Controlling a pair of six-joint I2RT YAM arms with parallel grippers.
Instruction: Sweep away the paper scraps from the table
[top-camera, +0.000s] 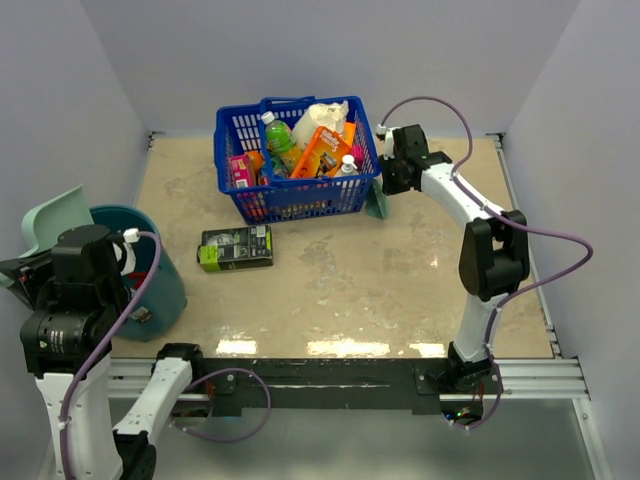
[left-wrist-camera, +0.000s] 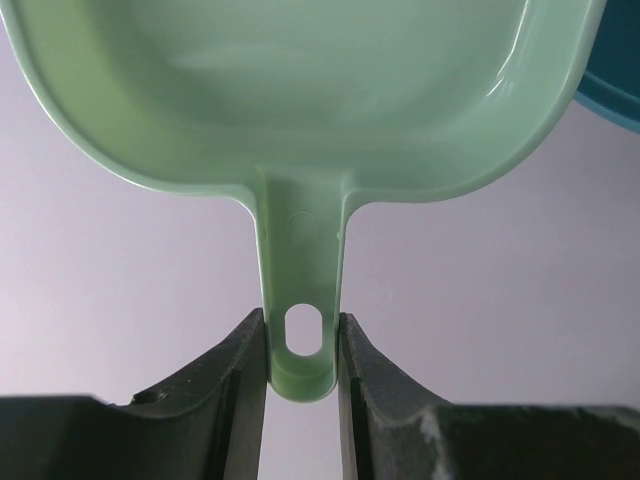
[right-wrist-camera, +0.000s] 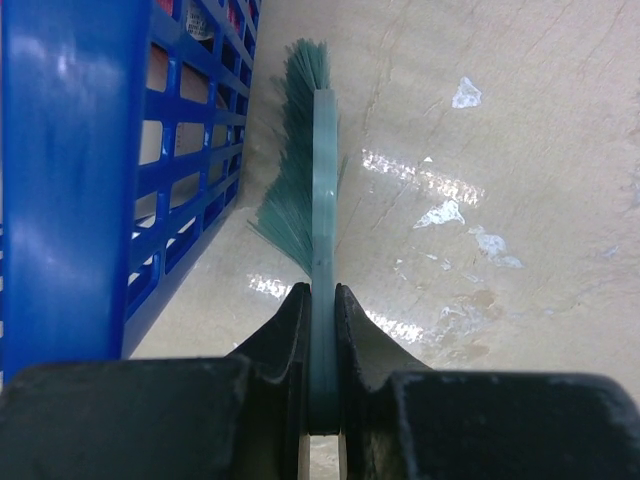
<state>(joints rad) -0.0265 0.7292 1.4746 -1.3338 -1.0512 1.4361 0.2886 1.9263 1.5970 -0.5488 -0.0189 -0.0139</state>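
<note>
My left gripper (left-wrist-camera: 302, 330) is shut on the handle of the mint-green dustpan (left-wrist-camera: 300, 90), which is held tilted up beside the rim of the teal bucket (top-camera: 160, 275) at the table's left edge. In the overhead view the dustpan (top-camera: 52, 218) sticks out to the left of the arm. Over by the blue basket's right side, my right gripper (right-wrist-camera: 322, 295) is shut on the teal brush (right-wrist-camera: 322, 150), whose bristles (right-wrist-camera: 290, 210) point down at the table (top-camera: 420, 270). No paper scraps show in any view.
A blue basket (top-camera: 300, 195) full of groceries stands at the back middle, close to the left of the brush. A flat black-and-green packet (top-camera: 236, 247) lies left of centre. The bucket's rim (left-wrist-camera: 612, 95) shows beside the dustpan.
</note>
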